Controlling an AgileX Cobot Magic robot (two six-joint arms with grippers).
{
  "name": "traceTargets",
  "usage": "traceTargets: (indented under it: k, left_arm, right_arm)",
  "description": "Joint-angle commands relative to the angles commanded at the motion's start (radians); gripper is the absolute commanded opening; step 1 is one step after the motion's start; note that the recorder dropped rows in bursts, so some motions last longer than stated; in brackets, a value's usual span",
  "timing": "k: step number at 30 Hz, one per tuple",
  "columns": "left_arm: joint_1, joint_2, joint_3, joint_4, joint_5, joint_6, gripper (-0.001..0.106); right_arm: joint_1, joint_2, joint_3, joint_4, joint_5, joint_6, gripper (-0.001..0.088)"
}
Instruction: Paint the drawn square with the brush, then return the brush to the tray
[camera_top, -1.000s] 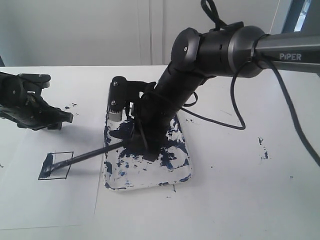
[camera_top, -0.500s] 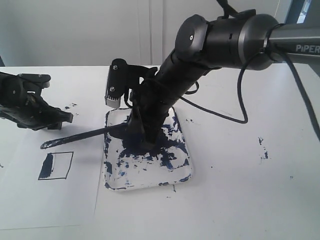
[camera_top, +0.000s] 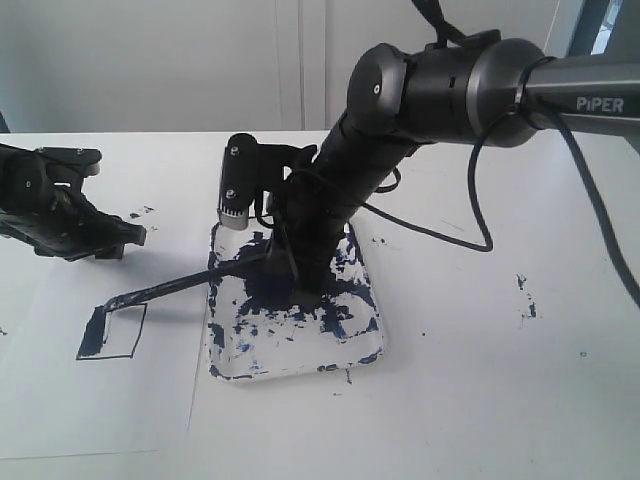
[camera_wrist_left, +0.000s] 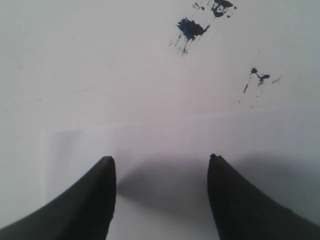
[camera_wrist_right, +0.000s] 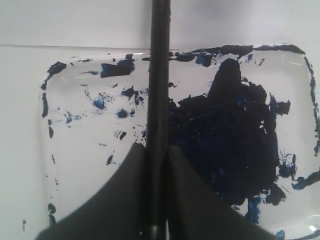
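Right gripper (camera_wrist_right: 157, 150) clamped on brush (camera_top: 183, 283), slanted left so tip reaches square (camera_top: 113, 332); my left gripper (camera_wrist_left: 160, 157) idles, jaws spread, empty.

**Open ground:** table (camera_top: 480, 400) right of and in front of the tray (camera_top: 372, 352), bare save paint specks. Paper (camera_top: 100, 410) in front of the square (camera_top: 125, 335), bare.

**Obstacle 1:** right arm (camera_top: 400, 110), leaning down over the tray's middle. It blocks the far half and the air above it.

**Obstacle 2:** brush (camera_top: 170, 290), clamped in the right gripper (camera_wrist_right: 157, 150). It slants from the tray to the square's far left corner and bars the gap between them.

**Obstacle 3:** left gripper (camera_wrist_left: 161, 160), jaws apart, low by the paper's far edge beyond the square, clear of the brush.

**Obstacle 4:** cable (camera_top: 480, 200), looping low right of the arm.
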Motion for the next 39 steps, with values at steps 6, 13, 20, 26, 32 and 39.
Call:
traceTargets:
  k: [6, 13, 20, 26, 32, 39]
  left_arm:
    - [0.000, 0.000, 0.000, 0.000, 0.000, 0.000, 0.059]
    - [0.000, 0.000, 0.000, 0.000, 0.000, 0.000, 0.059]
    - [0.000, 0.000, 0.000, 0.000, 0.000, 0.000, 0.059]
    - [0.000, 0.000, 0.000, 0.000, 0.000, 0.000, 0.059]
    - [0.000, 0.000, 0.000, 0.000, 0.000, 0.000, 0.059]
    - [0.000, 0.000, 0.000, 0.000, 0.000, 0.000, 0.059]
  right_arm:
    - [0.000, 0.000, 0.000, 0.000, -0.002, 0.000, 0.0000]
    - [0.000, 0.011, 0.000, 0.000, 0.020, 0.000, 0.0000]
    - [0.000, 0.035, 0.000, 0.002, 0.020, 0.000, 0.0000]
    - [0.000, 0.035, 0.000, 0.002, 0.026, 0.000, 0.0000]
    - [0.000, 0.035, 0.000, 0.002, 0.086, -0.002, 0.0000]
    - [0.000, 0.035, 0.000, 0.000, 0.126, -0.002, 0.0000]
